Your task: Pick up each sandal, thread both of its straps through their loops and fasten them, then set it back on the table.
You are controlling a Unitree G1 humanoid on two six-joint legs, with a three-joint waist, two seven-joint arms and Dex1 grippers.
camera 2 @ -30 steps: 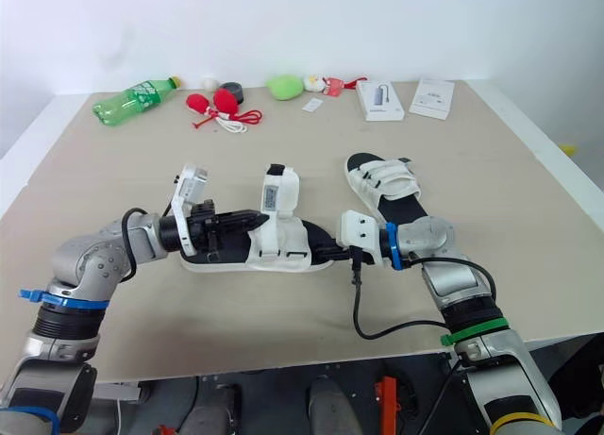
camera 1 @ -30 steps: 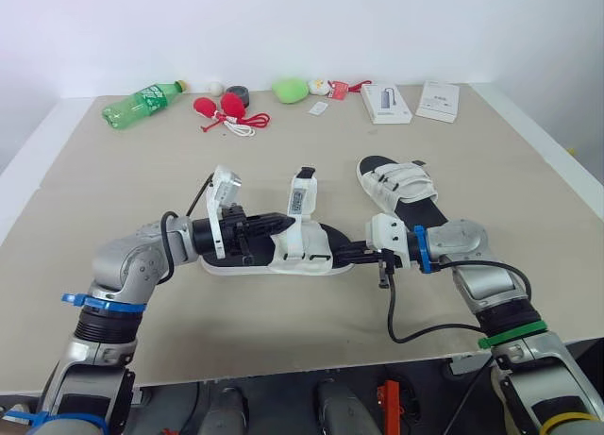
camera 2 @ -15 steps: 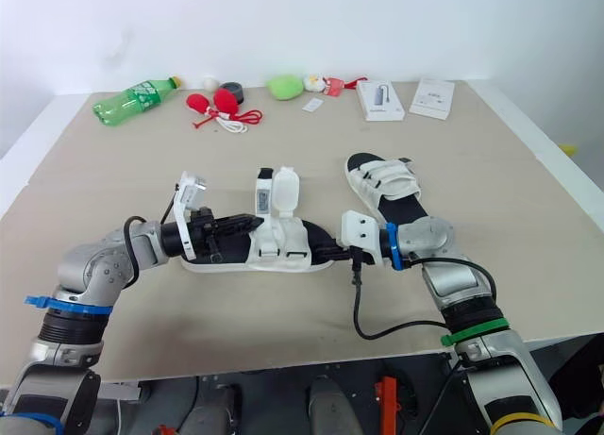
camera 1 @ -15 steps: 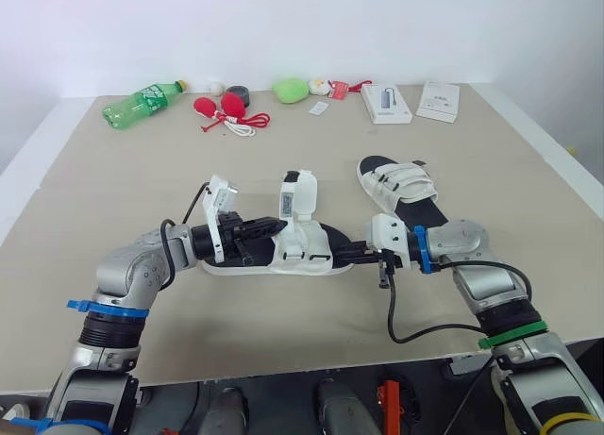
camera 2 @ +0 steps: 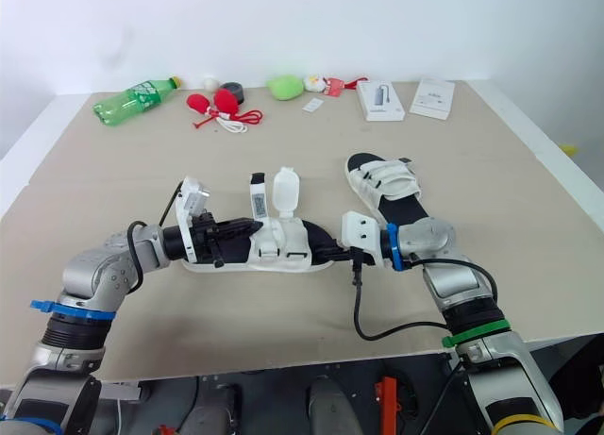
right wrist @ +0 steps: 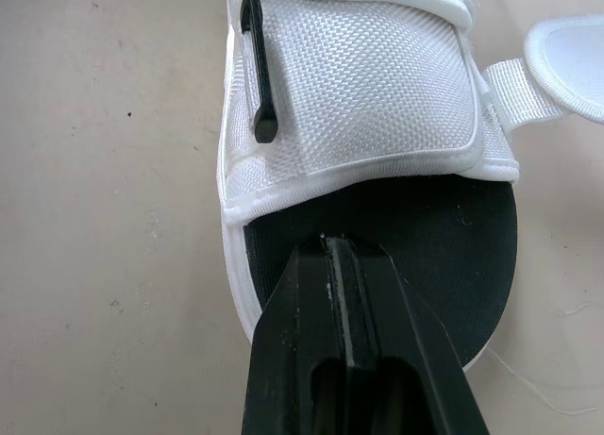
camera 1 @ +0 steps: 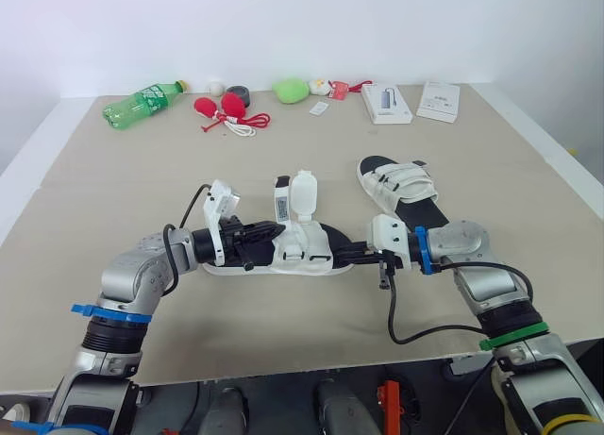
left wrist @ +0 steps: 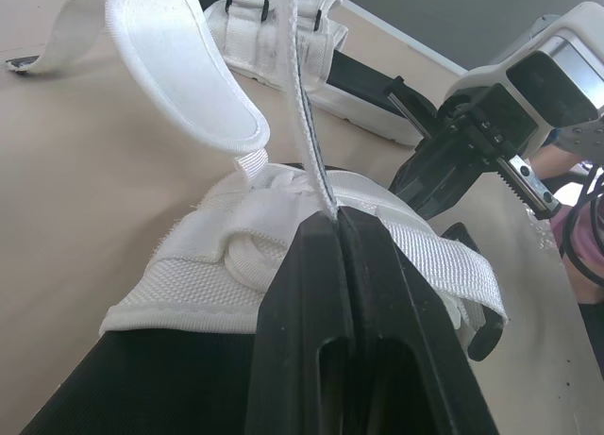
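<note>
left gripper [left wrist: 335,218] is pinching shut on 1 white strap [left wrist: 300,95] of the near sandal [camera 1: 326,239], and that strap is standing upright beside the other strap [left wrist: 179,67], which is also sticking up unfastened. right gripper [right wrist: 330,244] is shut with nothing in it, its fingertips resting on top of the same sandal's black sole from the opposite end, with the sandal lying mid-table [camera 1: 142,180] between the 2 grippers. the 2nd sandal [camera 1: 401,188] is lying just behind the right gripper, its straps looking fastened.
</note>
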